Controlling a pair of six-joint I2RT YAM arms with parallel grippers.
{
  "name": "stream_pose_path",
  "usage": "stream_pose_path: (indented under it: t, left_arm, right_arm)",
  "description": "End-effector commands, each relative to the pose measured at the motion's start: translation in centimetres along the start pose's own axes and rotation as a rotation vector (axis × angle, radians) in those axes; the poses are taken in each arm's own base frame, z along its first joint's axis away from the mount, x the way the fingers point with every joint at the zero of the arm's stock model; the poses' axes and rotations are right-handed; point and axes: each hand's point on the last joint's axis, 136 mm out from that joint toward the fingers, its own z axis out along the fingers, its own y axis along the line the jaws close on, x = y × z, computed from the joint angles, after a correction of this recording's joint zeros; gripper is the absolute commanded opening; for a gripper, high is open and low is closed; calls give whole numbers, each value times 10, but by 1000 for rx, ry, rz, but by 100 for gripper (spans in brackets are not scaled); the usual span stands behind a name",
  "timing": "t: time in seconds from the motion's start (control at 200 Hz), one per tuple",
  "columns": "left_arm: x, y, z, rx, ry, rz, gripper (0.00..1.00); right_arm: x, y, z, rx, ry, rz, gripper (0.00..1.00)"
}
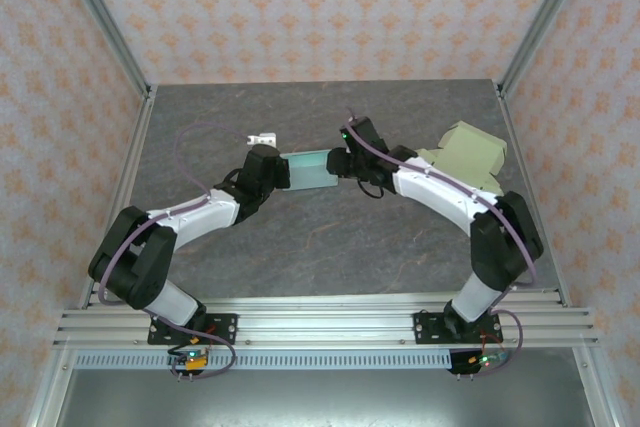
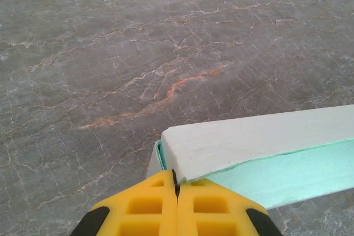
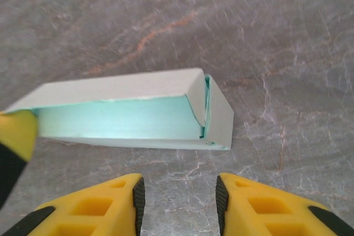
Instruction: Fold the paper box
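Top view looks down from behind; close wrist views share the box (image 3: pixel 121 117).

The box (image 2: pixel 249 142) runs off our left wrist picture's edge — the white bit (image 1: pixel 262 137) is too small to name.

Teal-and-white paper box (image 3: pixel 127 117), grey marbled table (image 2: pixel 110 53)

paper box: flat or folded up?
Partly folded: paper box has a long wall and end flap raised over its teal inside; the left gripper pinches one end.
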Motion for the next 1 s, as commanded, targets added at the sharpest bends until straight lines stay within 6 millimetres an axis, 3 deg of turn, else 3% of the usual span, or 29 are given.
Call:
stream_pose_path:
  t: [0.0, 0.245, 0.36, 0.455, 0.506, 0.576, 0.651, 0.751, 0.871, 0.996]
  left_arm:
    - [61, 20, 6, -76, 212, 62, 0]
    - [62, 19, 6, -71, 217, 66, 0]
    - [62, 21, 7, -78, 218, 83, 0]
    - [63, 23, 7, -85, 218, 91, 0]
    - [64, 22, 7, -84, 221, 92, 0]
    - [64, 21, 9, -79, 220, 87, 0]
    - [63, 19, 10, -75, 220, 80, 0]
    - [61, 18, 11, -72, 216, 73, 0]
    - [62, 18, 11, -72, 217, 69, 0]
    - [64, 18, 12, -72, 221, 64, 0]
  right_arm:
    - [-10, 6, -3, -62, -12, -40, 39]
    - [-12, 4, 22, -67, 9, -83, 34]
    - [-22, 1, 17, -52, -12, -63, 36]
    - [-46, -16, -5, -7, -71, 168, 46]
    - [-53, -29, -16, 19, -92, 348, 60]
    - [-47, -34, -20, 29, -64, 565, 70]
    - [-29, -30, -8, -10, 10, 843, 75]
    - [-19, -4, 19, -157, 107, 1110, 86]
    - [-29, 10, 34, -220, 97, 1212, 86]
    - [-21, -4, 52, -177, 77, 1284, 80]
